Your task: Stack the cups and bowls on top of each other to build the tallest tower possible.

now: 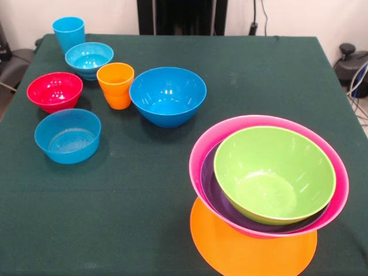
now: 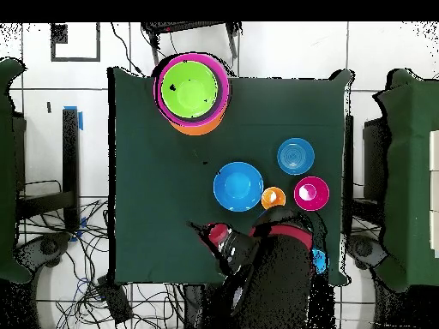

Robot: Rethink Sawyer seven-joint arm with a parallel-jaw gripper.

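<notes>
1. Gripper [image 2: 199, 228]: showing only in overhead view, hanging over bare cloth near table edge; can't tell if it's apart or together.
2. Nearest item: big blue bowl [image 1: 168, 95], w/ orange cup [image 1: 115, 85] just beside it.
3. Red bowl [image 1: 54, 91], two small light-blue bowls, blue cup [image 1: 69, 33] sitting further out.
4. Tower [image 1: 268, 178] well apart: green in purple in pink, sitting off-centre on the orange base [image 1: 253, 250].
5. Risk, I'm judging: adding the blue bowl may tip the off-centre stack.

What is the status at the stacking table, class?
Hand at table edge, grip unreadable. Green plastic bowl nested in purple, pink, on flat orange base. Large blue plastic bowl loose.
</notes>
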